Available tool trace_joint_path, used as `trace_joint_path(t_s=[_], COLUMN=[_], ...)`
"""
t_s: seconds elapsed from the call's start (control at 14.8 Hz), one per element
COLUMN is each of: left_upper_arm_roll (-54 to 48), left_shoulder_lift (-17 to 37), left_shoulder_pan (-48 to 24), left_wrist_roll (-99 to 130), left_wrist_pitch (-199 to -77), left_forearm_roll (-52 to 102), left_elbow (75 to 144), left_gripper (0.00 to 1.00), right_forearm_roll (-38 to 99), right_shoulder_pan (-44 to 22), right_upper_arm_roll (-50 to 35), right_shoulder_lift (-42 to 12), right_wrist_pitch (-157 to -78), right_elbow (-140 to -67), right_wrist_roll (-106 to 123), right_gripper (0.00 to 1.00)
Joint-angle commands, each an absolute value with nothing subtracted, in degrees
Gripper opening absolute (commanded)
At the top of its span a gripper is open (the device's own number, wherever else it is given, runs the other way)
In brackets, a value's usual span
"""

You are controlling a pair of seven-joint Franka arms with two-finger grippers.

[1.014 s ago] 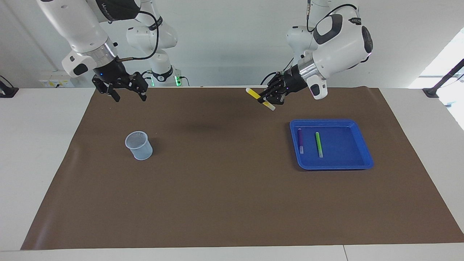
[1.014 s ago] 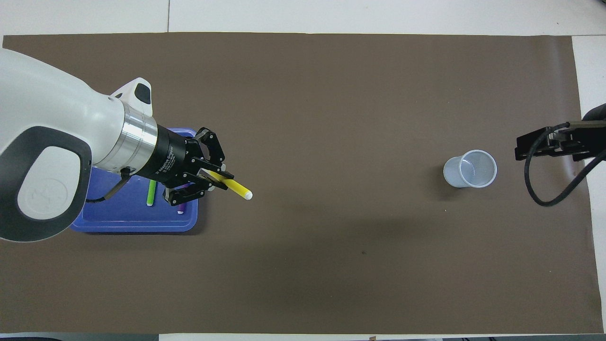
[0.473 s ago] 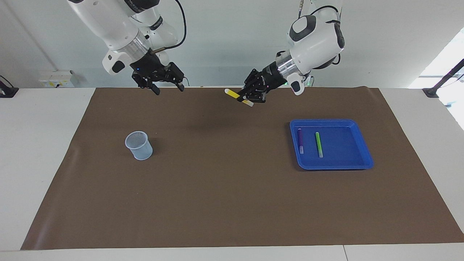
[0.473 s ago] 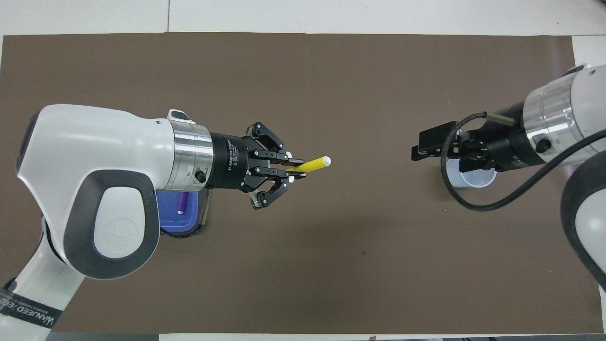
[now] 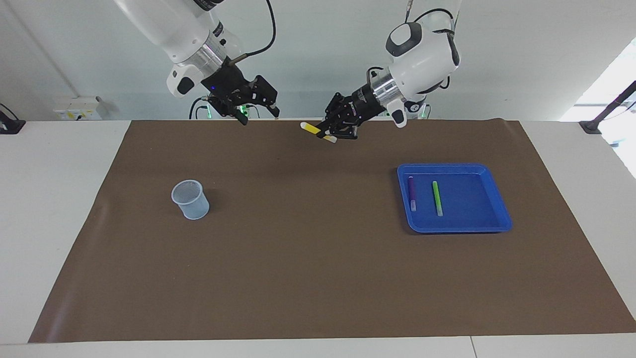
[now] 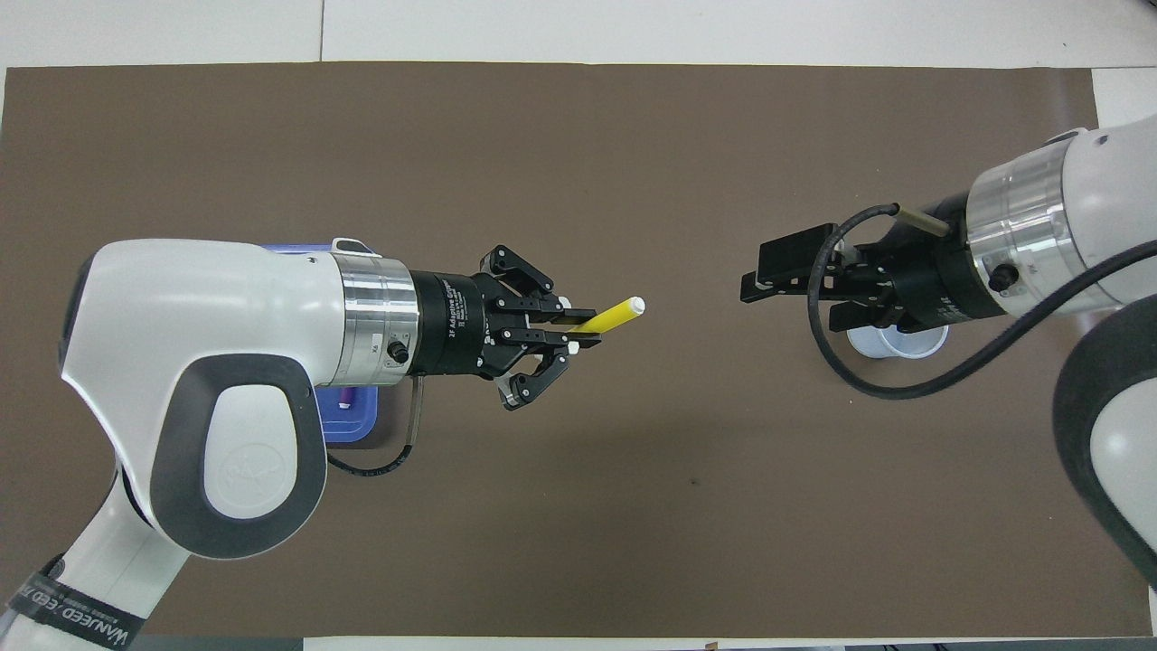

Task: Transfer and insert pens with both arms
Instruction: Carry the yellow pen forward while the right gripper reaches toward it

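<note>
Clenched on the yellow pen, the left pincer hangs in the air above the brown mat, over the middle of the surface. That pen is a slim yellow stick with a pale whitish tip, held aslant across the fingertips, its long free end pointing toward the right pincer. The right pincer is raised over the mat, toward the right arm's end, with its fingers spread apart and nothing between them; a clear gap separates it from the pen's tip. Two more pens lie in the blue tray toward the left arm's end of the surface: the purple pen and the green pen, side by side but apart, each with a pale end pointing away from the robots. A translucent cup stands upright on the mat toward the right arm's end.
</note>
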State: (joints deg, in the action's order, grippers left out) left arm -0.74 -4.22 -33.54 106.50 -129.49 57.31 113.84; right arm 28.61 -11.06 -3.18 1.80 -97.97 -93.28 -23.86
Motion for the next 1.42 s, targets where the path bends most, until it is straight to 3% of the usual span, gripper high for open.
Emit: trace_joint_path(t_s=[0.0,0.61,1.35], left_upper_arm_roll=[-0.1,-0.1,-0.2], left_shoulder_lift=[-7.6,-8.6,-9.1], left_shoulder_pan=[-36.2,-38.8,-39.2], left_wrist_roll=[107.4,107.6,107.8], left_wrist_pitch=[-135.5,-139.3,-140.7], left_forearm_roll=[60.5,63.9,65.1], left_elbow=[118.8,120.4,120.8], left_gripper=[0.0,0.0,0.0], right_forearm_roll=[30.3,33.8,34.1], right_shoulder_pan=[-12.0,-14.2,-16.7], right_upper_arm_roll=[-3.3,-3.7,-4.0], right_shoulder_lift=[2.5,5.3,5.4], right_wrist_pitch=[-101.3,-105.1,-109.2], right_elbow=[-94.7,-102.8,-104.4], right_wrist_roll=[-24.4,-18.1,-15.7], right_gripper=[1.0,1.0,1.0])
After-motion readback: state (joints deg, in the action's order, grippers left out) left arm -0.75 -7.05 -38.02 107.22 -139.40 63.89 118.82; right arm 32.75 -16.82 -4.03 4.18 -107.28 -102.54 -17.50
